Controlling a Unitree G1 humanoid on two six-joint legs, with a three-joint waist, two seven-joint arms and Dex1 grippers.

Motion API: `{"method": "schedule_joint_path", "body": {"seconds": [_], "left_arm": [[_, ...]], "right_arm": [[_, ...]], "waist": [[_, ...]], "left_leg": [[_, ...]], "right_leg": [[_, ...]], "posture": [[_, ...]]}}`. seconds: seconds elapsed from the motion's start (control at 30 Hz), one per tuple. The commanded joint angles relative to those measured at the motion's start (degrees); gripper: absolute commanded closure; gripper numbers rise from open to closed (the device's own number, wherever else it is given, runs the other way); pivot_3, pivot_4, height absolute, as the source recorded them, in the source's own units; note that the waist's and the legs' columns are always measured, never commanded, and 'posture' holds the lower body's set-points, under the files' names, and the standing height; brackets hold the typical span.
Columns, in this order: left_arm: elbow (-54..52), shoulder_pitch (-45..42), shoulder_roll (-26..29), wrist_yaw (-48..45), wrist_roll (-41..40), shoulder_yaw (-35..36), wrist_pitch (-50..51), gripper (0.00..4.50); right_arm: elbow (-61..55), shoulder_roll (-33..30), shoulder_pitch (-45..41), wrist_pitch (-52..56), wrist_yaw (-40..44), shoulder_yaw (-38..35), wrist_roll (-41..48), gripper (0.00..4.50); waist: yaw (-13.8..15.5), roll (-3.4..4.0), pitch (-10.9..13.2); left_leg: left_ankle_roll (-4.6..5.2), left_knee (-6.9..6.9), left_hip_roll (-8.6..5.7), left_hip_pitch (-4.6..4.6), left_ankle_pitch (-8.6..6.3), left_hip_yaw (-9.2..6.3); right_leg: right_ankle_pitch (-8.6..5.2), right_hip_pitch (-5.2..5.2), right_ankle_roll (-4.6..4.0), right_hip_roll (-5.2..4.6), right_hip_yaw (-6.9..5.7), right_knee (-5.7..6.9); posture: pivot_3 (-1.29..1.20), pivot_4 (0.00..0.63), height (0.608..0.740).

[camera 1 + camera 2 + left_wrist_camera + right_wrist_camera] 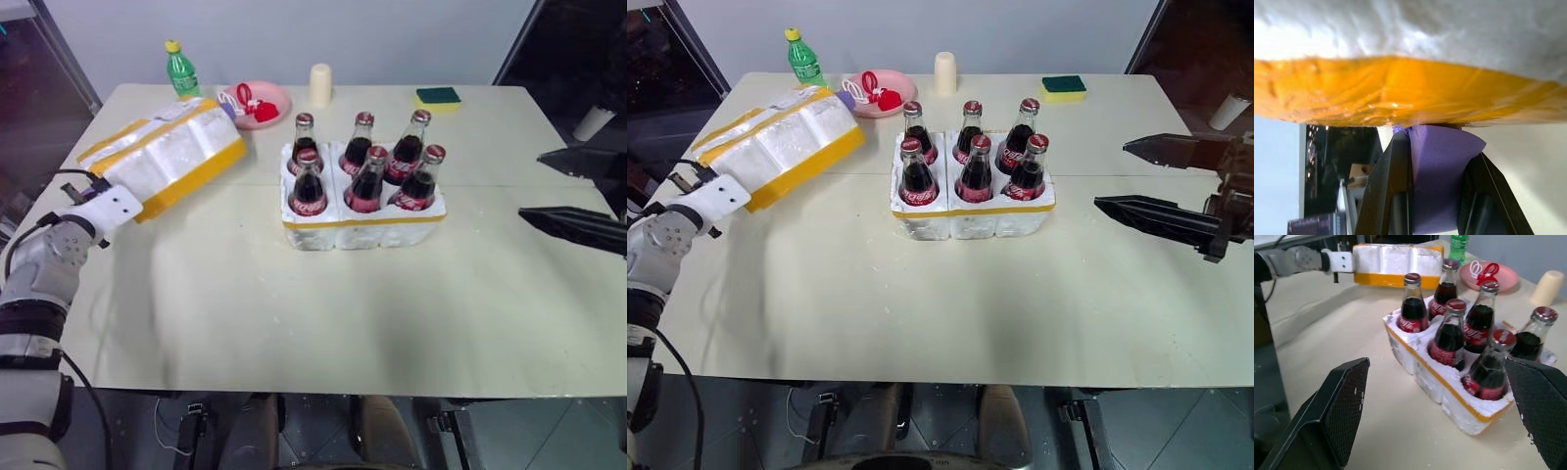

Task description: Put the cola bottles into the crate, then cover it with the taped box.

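Observation:
Six cola bottles (366, 182) stand upright in the wells of the crate (362, 231), a low white foam tray with a yellow tape band, at the table's middle. The taped box (167, 152) lies at the far left, white foam with wide yellow bands. My left gripper (1437, 142) is at the box's near end and is shut on a purple tab (1440, 181) under its yellow edge. My right gripper (1112, 176) hangs open to the right of the crate, apart from it, its fingers pointing toward the bottles.
Along the table's far edge stand a green plastic bottle (181, 70), a pink plate (274, 96) with a red item, a cream cylinder (320, 85) and a yellow-green sponge (437, 97). The table (294, 323) spreads bare in front of the crate.

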Motion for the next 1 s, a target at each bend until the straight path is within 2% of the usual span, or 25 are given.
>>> {"method": "schedule_joint_path", "body": {"seconds": [0.03, 0.2, 0.43, 0.67, 1.0], "left_arm": [[-10.2, -4.0, 3.1, -2.9, -1.8, 3.3, 0.5, 4.03], [-21.5, -11.0, 1.8, -7.7, -3.6, 4.1, 4.5, 4.03], [-30.1, -19.4, -2.1, -15.7, -6.3, 1.2, 5.9, 4.03], [-37.6, -19.4, -6.0, -23.0, -6.8, -3.2, 6.7, 4.03], [-38.9, -19.1, -6.5, -26.2, 1.1, -10.5, 0.9, 4.03]], "right_arm": [[0.3, -0.4, -1.4, -2.5, -0.6, 1.3, -0.4, 0.00], [0.8, 0.7, -2.1, -4.6, -1.5, 4.5, -1.0, 0.00], [1.3, 2.3, -2.5, -6.7, -3.2, 6.5, -2.2, 0.00], [0.5, 4.2, -1.0, -7.6, -5.0, 6.3, -2.9, 0.00], [-2.0, 6.6, 0.3, -7.1, -9.2, 4.9, -0.7, 0.00]], "waist": [[0.0, -0.08, 0.0], [-0.1, -0.09, 0.0], [-0.4, -0.07, 0.0], [-0.3, -0.07, 0.0], [-0.3, -0.07, 0.0]], "left_leg": [[0.00, 0.01, 0.00, -0.06, 0.00, 0.00], [-0.01, 0.04, -0.01, -0.21, 0.01, -0.03], [0.00, 0.02, -0.01, -0.19, 0.01, -0.04], [0.00, 0.05, -0.01, -0.20, 0.02, -0.04], [0.01, 0.05, -0.01, -0.19, 0.02, -0.06]], "right_leg": [[0.00, -0.04, 0.00, 0.00, 0.00, 0.00], [0.01, -0.13, 0.02, 0.01, -0.01, 0.00], [-0.01, -0.12, 0.07, 0.04, -0.02, 0.02], [-0.01, -0.12, 0.07, 0.05, -0.02, 0.03], [-0.01, -0.11, 0.07, 0.07, -0.01, 0.02]], "posture": [[0.00, 0.150, 0.739], [0.00, 0.150, 0.739], [0.00, 0.150, 0.739], [0.00, 0.150, 0.739], [0.00, 0.150, 0.739]]}}
